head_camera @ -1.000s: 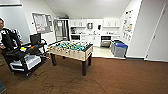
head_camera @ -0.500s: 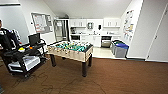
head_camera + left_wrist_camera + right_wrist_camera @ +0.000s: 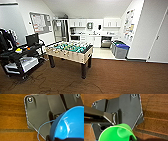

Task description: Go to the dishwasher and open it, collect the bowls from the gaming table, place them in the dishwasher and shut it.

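Blue bowl [image 3: 70, 125] looms large and close in the left wrist view, green bowl [image 3: 117, 132] likewise in the right wrist view, brown floor [image 3: 12, 112] beneath. Finger state: cannot tell, either arm. Dishwasher [image 3: 106, 42] is far ahead in the kitchenette, past the foosball table [image 3: 71, 51].

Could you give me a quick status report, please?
Left gripper carrying blue bowl; right gripper carrying green bowl. Dishwasher open across room. Foosball table left of the path.

Bright even indoor light, soft blur throughout (edges slightly warped).
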### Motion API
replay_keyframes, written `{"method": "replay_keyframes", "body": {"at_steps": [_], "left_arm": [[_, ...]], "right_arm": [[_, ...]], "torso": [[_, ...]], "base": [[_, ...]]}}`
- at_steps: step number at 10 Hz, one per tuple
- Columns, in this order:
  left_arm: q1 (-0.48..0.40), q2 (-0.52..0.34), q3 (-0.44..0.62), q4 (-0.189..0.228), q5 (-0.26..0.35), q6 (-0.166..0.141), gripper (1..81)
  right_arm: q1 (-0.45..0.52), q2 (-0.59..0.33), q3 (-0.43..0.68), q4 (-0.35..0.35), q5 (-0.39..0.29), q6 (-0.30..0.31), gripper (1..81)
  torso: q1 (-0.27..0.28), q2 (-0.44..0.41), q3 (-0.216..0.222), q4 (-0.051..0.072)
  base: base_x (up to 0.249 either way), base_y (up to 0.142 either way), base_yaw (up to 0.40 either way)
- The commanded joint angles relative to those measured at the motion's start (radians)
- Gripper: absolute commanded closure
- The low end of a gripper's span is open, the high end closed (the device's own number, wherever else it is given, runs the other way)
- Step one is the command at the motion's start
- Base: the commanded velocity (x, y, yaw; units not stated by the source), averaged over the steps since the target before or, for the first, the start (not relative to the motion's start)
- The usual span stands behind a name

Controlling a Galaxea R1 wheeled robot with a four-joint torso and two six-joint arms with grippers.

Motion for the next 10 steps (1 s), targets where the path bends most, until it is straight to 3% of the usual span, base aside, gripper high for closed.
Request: {"method": "replay_keyframes", "body": {"at_steps": [1,10], "left_arm": [[-0.042,-0.008,-0.003,0.007,0.06,0.001,81.1],[-0.041,-0.004,-0.003,0.008,0.058,0.001,81.1]], "right_arm": [[0.032,-0.012,-0.003,-0.005,-0.047,-0.001,81.1],[0.032,-0.012,-0.003,-0.003,-0.047,-0.001,81.1]], "torso": [[0.0,0.0,0.0,0.0],[0.0,0.0,0.0,0.0]], "base": [[0.135,-0.075,0.0],[0.135,-0.079,0.0]]}}
